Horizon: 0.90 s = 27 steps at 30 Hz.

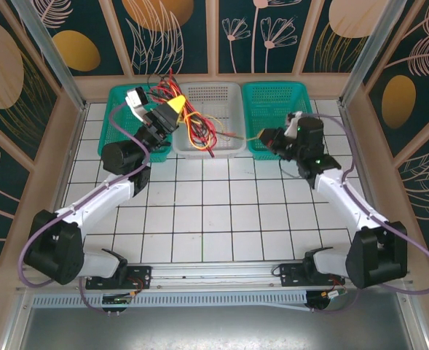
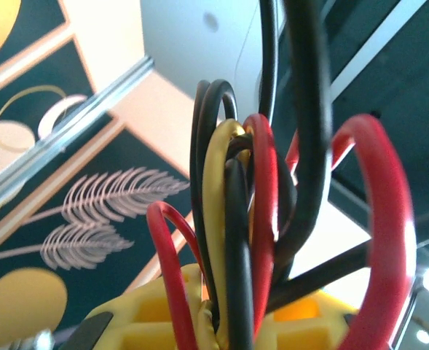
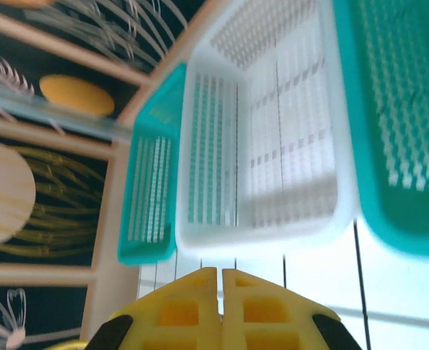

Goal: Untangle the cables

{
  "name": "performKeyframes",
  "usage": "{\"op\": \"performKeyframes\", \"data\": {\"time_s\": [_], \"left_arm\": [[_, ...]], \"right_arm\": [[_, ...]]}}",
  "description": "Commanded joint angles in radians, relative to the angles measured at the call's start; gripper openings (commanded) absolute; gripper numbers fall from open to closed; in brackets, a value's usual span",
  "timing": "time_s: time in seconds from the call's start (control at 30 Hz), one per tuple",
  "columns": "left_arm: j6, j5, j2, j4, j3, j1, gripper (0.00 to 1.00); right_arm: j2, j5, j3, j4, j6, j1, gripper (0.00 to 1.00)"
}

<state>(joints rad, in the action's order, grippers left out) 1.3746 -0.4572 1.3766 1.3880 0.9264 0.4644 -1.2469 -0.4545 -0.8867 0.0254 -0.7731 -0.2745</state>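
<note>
My left gripper (image 1: 172, 107) is raised over the far edge of the table (image 1: 214, 219), above the left rim of the white basket (image 1: 232, 93). It is pinched nearly closed on the cables (image 1: 192, 120). In my left wrist camera, red, yellow and black strands rise from between the yellow pads (image 2: 148, 324) in tight overlapping loops. They are so close to the lens that they blur. Several run out of the top of the frame, so I cannot say which loop belongs to which strand or where each one crosses. From above, the bundle hangs from my fingers in the air above the white basket. There the strands are too thin and too knotted together for me to pick out every single end. The green basket (image 1: 116, 109) at the far left corner is partly covered by my left arm. My right gripper (image 1: 266, 137) hangs at the seam between the white basket and the other green basket (image 1: 272, 93). Its jaws are pressed together, and my right wrist camera shows the two yellow pads (image 3: 185, 310) meeting with only a thin line between them. A fine tan strand (image 1: 237, 135) reaches from the bundle towards those fingers. It is too small for me to tell whether it touches them.
</note>
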Motion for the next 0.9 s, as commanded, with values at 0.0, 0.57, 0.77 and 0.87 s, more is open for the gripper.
{"op": "performKeyframes", "data": {"time_s": [0.0, 0.57, 0.77, 0.87], "left_arm": [[-0.014, 0.228, -0.011, 0.121, 0.088, -0.019, 0.0], [-0.959, 1.007, -0.203, -0.5, -0.118, -0.01, 0.0], [-0.871, 0.875, -0.315, -0.607, -0.27, -0.009, 0.0], [-0.745, 0.71, -0.362, -0.587, -0.356, -0.009, 0.0]], "right_arm": [[0.082, 0.113, 0.123, 0.054, -0.038, -0.067, 0.0], [0.489, 0.225, 0.062, -0.082, 0.035, -0.124, 0.0], [0.408, 0.079, -0.217, -0.153, 0.075, 0.138, 0.0], [0.335, 0.036, -0.311, -0.2, 0.08, 0.24, 0.0]]}}
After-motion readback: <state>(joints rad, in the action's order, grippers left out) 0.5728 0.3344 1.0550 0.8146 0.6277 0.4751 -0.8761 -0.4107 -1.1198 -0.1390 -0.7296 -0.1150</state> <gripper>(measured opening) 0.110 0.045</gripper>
